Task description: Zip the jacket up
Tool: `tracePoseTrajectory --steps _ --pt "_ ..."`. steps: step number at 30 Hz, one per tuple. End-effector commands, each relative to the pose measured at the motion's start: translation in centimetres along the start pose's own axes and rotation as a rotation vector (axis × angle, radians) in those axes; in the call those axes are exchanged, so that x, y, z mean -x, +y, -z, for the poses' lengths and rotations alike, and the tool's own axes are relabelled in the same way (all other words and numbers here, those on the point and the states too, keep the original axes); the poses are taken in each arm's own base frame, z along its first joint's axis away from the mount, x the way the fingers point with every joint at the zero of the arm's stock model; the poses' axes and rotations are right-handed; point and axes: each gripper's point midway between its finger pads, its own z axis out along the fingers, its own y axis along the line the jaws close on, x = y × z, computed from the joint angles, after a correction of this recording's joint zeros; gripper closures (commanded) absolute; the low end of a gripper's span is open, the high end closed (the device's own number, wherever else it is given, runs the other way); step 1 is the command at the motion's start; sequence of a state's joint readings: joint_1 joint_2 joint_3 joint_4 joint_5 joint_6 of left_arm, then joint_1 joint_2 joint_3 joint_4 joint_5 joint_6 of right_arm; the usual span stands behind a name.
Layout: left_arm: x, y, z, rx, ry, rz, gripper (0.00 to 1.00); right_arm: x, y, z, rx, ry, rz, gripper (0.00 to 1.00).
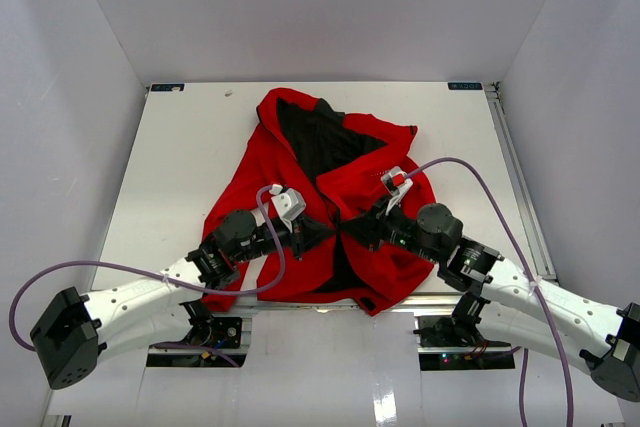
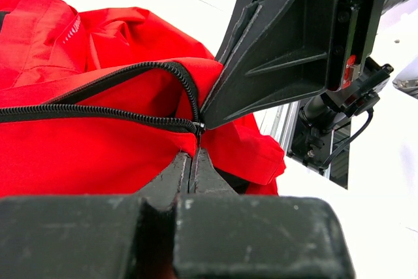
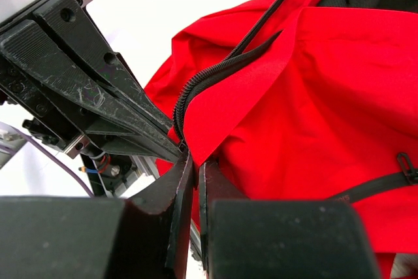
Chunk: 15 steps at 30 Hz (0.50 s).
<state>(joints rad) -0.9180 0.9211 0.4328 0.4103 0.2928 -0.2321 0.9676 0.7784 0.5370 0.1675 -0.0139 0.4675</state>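
Top external view: jacket (image 1: 245, 192) lies spread mid-table (image 1: 170, 147), collar toward 12 o'clock, hem at 6 o'clock by the near edge, front open with black lining showing. Left gripper (image 1: 318, 234) reaches in from 8 o'clock and right gripper (image 1: 358, 230) from 4 o'clock. Their tips meet at the foot of the zipper (image 2: 98, 110), just above the hem.

Left wrist view shows the left jaws pressed together on the zip's bottom end, where the two toothed rows join. Right wrist view shows the right jaws closed to a thin slit, with red cloth nipped at the tips. Whether either grip has the slider I cannot tell.

Judging by its folds, the cloth is thin, light and limp, probably slick, so it will bunch and drag rather than resist. The best holds look like the stiffer zipper tape at the hem as an anchor, and the slider tab for pulling toward 12 o'clock with the tape kept taut.
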Motion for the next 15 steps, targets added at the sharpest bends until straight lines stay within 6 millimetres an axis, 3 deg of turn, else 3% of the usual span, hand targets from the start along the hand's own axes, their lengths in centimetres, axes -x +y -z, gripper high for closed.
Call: tracePoseTrajectory --steps 1,9,11,15 --pt "-3.7 -1.2 0.4 -0.074 0.153 0.038 1.0 8.3 3.2 0.5 0.074 -0.238 0.041 0.92" --pt "-5.2 -1.1 0.3 -0.067 0.203 0.048 1.0 8.9 3.1 0.7 0.066 -0.248 0.047 0.92" --pt "-4.5 -0.4 0.5 -0.017 0.175 0.048 1.0 8.7 2.9 0.6 0.062 -0.242 0.048 0.92" --pt "-2.6 0.9 1.1 0.088 0.117 0.061 1.0 5.5 3.0 -0.7 0.106 -0.115 0.057 0.92"
